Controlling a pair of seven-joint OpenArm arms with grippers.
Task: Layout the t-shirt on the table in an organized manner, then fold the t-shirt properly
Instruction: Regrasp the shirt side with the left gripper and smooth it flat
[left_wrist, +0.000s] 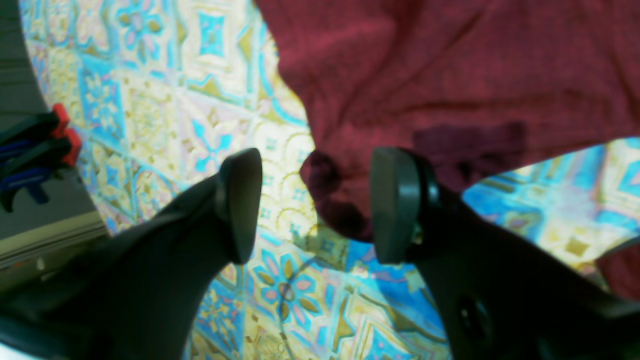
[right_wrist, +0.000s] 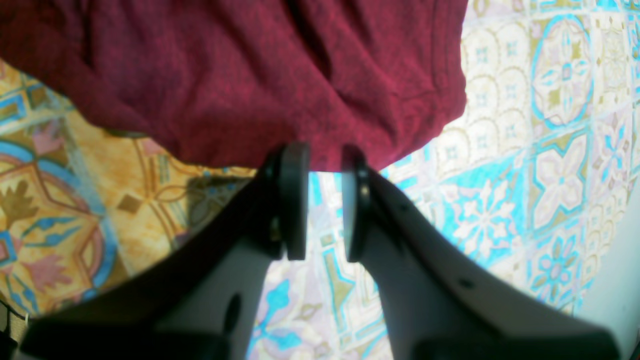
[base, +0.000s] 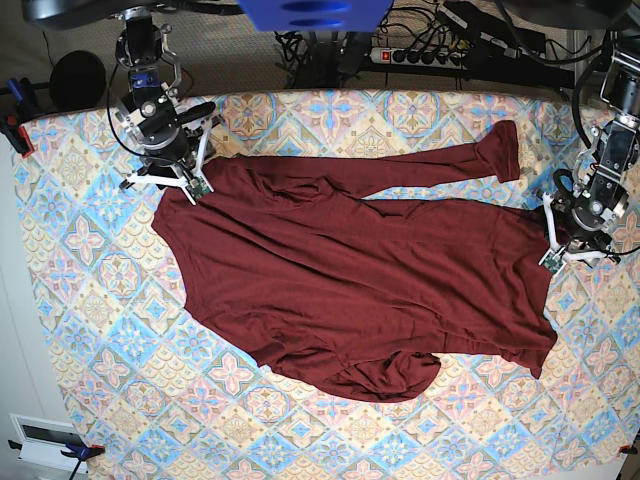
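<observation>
The t-shirt (left_wrist: 450, 75) edge lies just beyond the wide-apart left gripper (left_wrist: 315, 205).

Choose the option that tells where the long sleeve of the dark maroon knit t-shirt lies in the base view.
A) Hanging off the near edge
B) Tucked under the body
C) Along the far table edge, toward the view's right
C: the dark maroon knit t-shirt's long sleeve stretches flat along the far edge of the pastel tile-patterned table, ending toward the view's right.

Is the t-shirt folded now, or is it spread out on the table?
Spread out, not folded: the t-shirt lies open across the table, wrinkled, with one sleeve bunched underneath.
</observation>
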